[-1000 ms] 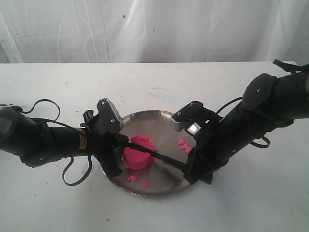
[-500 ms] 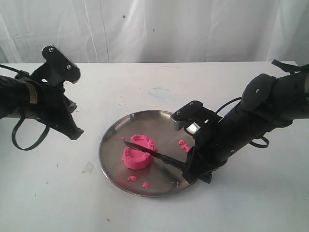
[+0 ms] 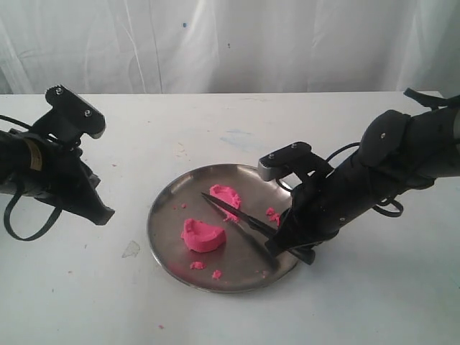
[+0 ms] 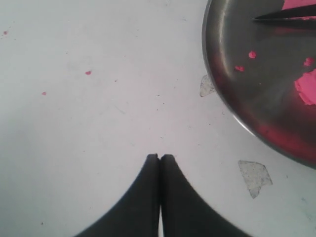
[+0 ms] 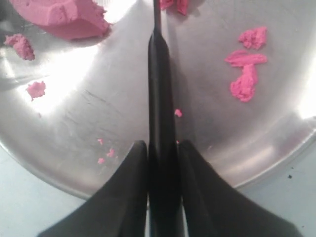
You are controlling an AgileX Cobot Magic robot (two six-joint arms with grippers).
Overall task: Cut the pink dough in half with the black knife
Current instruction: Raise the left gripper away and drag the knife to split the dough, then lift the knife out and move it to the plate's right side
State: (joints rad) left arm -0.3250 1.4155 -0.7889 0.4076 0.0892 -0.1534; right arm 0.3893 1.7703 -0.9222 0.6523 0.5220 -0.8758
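The pink dough lies in two chunks on the round steel plate (image 3: 169,219): a larger piece (image 3: 203,236) toward the front and a smaller piece (image 3: 226,195) behind it. Between them runs the black knife (image 3: 233,213), its tip pointing left. My right gripper (image 3: 277,244) is shut on the knife's handle (image 5: 161,123), with the blade reaching over the plate (image 5: 98,108) past one dough chunk (image 5: 59,17). My left gripper (image 3: 100,213) hovers over bare table left of the plate, fingers (image 4: 148,170) pressed together and holding nothing.
Small pink crumbs (image 3: 273,214) dot the plate, more near its front (image 3: 198,265). Two pale scuffed patches (image 4: 254,177) mark the white table beside the plate rim (image 4: 210,74). A white curtain backs the table.
The dough has come apart into two chunks, the smaller one now behind the blade. The knife has shifted back and right. My left arm has risen.
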